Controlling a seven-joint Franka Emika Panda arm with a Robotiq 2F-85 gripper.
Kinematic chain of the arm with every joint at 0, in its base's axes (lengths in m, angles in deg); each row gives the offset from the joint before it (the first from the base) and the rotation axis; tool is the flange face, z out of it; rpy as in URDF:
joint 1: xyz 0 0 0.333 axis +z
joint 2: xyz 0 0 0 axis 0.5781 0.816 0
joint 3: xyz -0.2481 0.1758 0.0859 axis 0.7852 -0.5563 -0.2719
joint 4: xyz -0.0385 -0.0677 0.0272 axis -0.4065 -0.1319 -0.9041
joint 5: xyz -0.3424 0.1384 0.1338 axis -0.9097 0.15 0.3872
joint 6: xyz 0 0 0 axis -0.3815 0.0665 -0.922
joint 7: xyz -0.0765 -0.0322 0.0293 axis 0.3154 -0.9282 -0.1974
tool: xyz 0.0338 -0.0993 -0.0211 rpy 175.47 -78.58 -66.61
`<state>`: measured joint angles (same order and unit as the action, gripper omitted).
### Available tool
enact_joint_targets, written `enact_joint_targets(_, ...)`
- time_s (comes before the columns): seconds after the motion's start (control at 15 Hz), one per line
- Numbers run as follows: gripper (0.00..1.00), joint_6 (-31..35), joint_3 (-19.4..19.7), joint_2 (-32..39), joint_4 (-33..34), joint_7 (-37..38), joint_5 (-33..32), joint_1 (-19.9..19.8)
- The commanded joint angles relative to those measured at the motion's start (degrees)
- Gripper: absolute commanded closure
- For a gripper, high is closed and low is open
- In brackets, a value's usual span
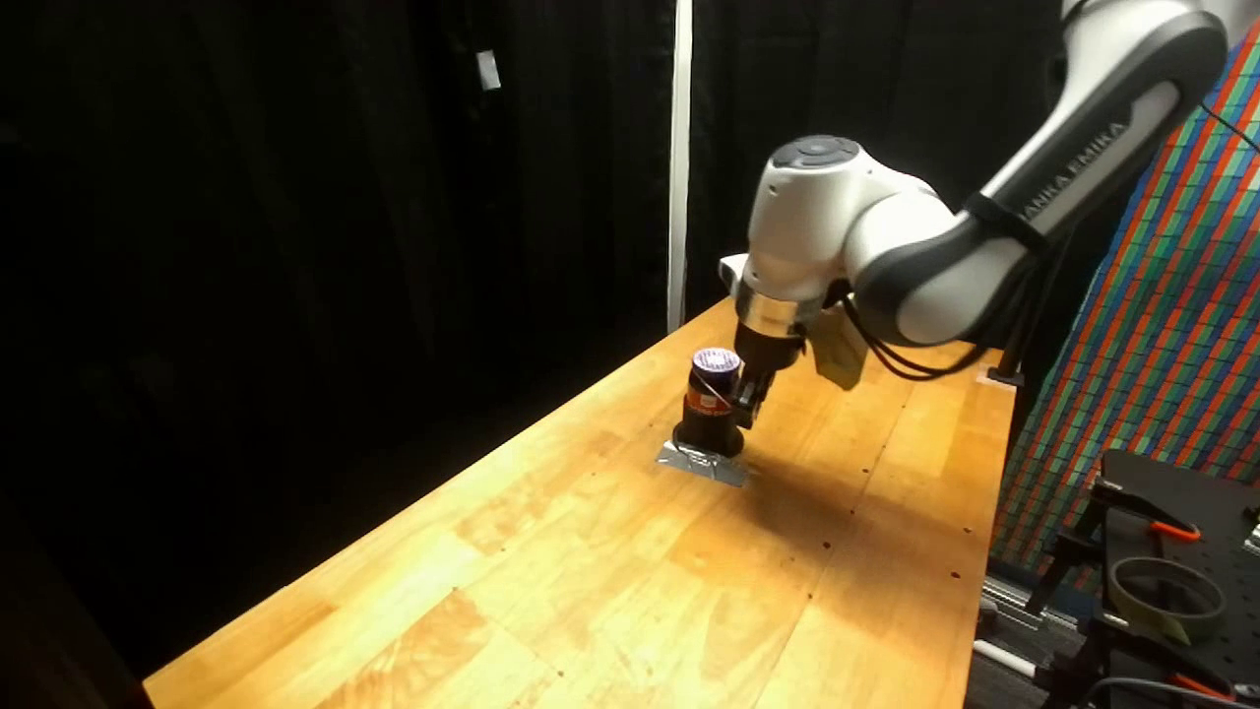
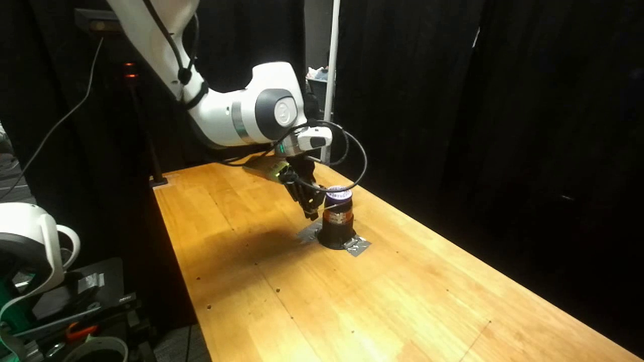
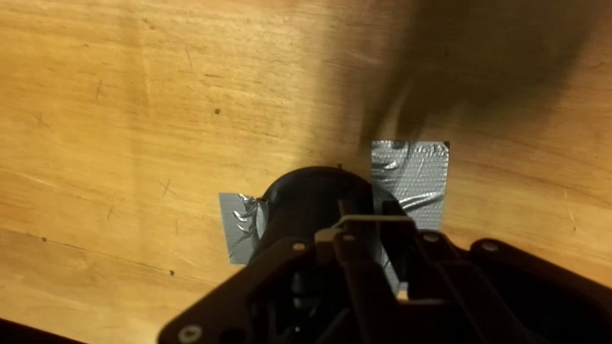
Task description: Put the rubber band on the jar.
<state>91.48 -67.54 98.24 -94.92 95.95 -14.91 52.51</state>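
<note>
The jar (image 1: pixel 706 402) is seen upright on the wooden table (image 1: pixel 591 551), its wider black base (image 1: pixel 707 435) held down by strips of silvery tape (image 3: pixel 418 177). Across its upper part, beneath the pale lid (image 1: pixel 716 360), the rubber band (image 3: pixel 375 218) is shown as a thin slanting line in both exterior views (whether the jar is fully encircled cannot be told). The lower end of that line is met by the gripper (image 2: pixel 314 210), which is placed just beside the jar; its fingers (image 3: pixel 358 277) are parted slightly — tape is glimpsed through the gap — and the band appears to be stretched over their tips. The step in hand is judged to be the looping of the band, with the jar's side partly caught and the gripper's side not yet released. Next, the tips are best lowered and eased against the jar, so that the loop is slipped off without being snapped over the lid.
</note>
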Motion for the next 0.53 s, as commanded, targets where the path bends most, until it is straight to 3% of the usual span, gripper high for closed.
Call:
enact_joint_targets(0.0, 0.88, 11.13, 14.14, -6.94, -12.59, 15.82, -13.8, 12.48)
enact_joint_targets(0.13, 0.83, 14.49, 22.81, -7.64, -13.62, 25.14, -23.37, 19.25)
enact_joint_targets(0.47, 0.83, 23.31, 44.36, -4.94, -13.2, 48.03, -43.46, 37.98)
